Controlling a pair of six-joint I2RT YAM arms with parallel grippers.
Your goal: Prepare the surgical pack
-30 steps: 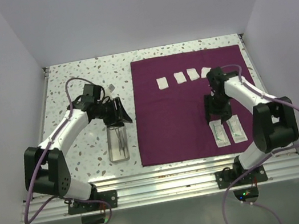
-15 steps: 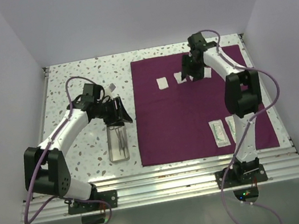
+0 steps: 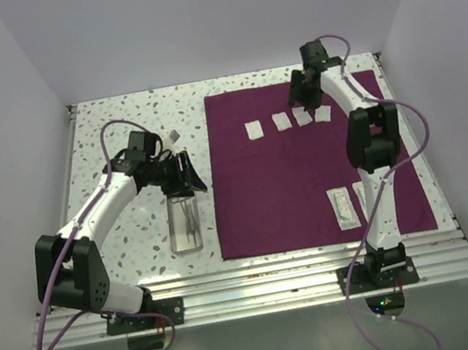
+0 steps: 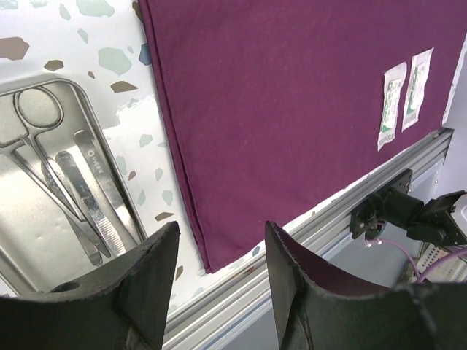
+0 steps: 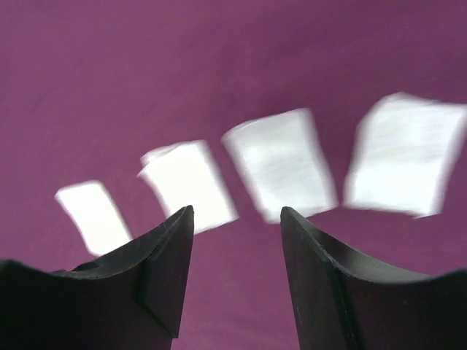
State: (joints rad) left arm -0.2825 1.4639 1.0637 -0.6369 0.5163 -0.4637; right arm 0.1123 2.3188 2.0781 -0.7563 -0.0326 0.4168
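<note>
Magenta cloth [image 3: 272, 186], gauze squares [image 5: 277, 164] under my wide, empty right end effector [image 5: 237, 215]; left end effector [image 4: 220, 230] equally wide; packets [image 4: 392, 106] with illegible print.

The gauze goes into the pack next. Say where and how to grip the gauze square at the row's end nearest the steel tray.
Probably straight down from above, pinching the gauze square across its middle so it bunches up. It lies flat on the purple cloth with no raised edge, so a side approach finds nothing to catch.

Left arm bent, left gripper [image 3: 185, 175] beside the cloth's [image 3: 277, 185] left edge, jaws apart, empty. Right arm stretched, right gripper [image 3: 300, 97] above the cloth's far end, jaws apart, empty.
</note>
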